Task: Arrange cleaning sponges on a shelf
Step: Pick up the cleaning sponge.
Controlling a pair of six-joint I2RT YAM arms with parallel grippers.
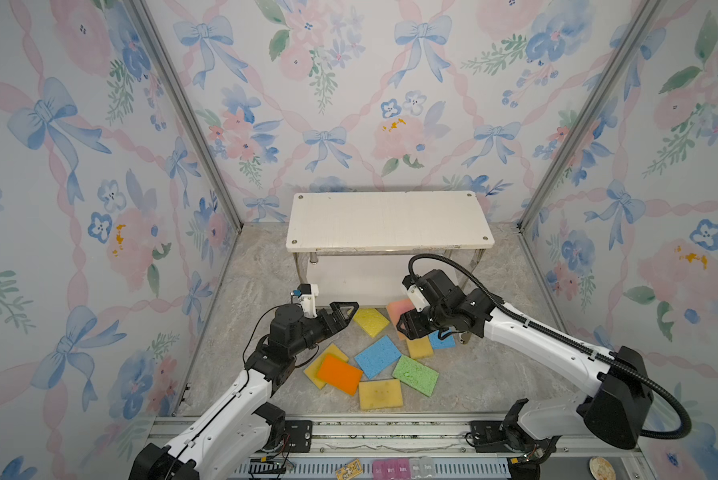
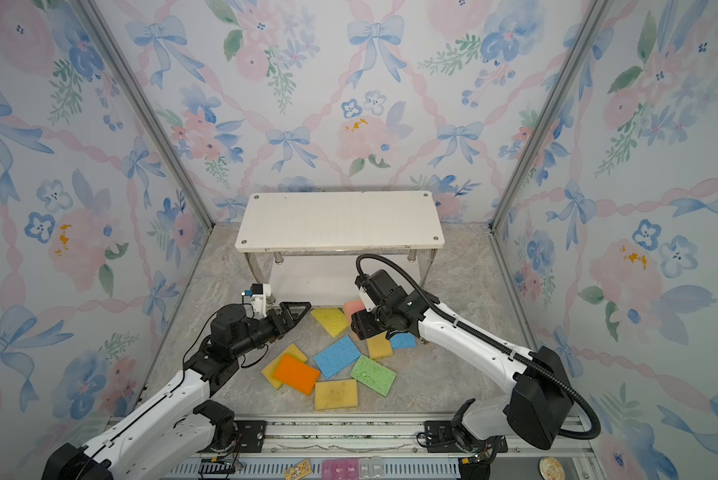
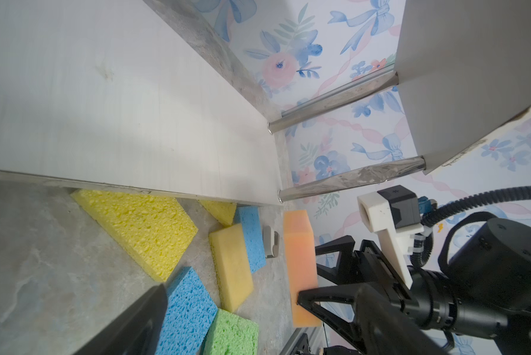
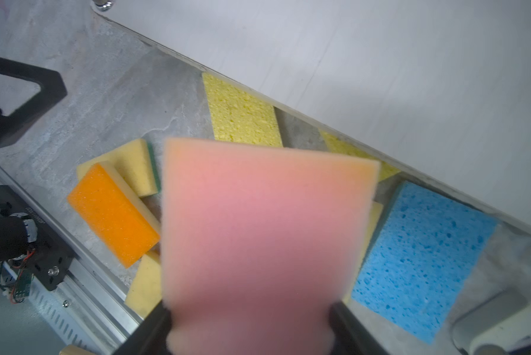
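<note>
The shelf (image 1: 386,220) stands at the back, both white boards bare. My right gripper (image 4: 249,322) has a pink sponge (image 4: 264,230) between its fingers, held tilted above the floor just in front of the lower board (image 1: 349,282); the same pink sponge (image 1: 399,309) shows in a top view. My left gripper (image 1: 346,318) hangs open and holds nothing, beside a bright yellow sponge (image 1: 371,321). Loose on the floor lie a blue sponge (image 1: 377,356), a green sponge (image 1: 415,375), an orange sponge (image 1: 340,374) and mustard sponges (image 1: 380,394). Another blue sponge (image 1: 442,340) lies partly under the right arm.
A small grey clip (image 3: 271,246) lies by the blue sponge near the shelf's right legs. Shiny metal legs (image 3: 350,178) stand at the shelf's corners. An aluminium rail (image 1: 390,432) bounds the floor in front, and papered walls close in on the other three sides.
</note>
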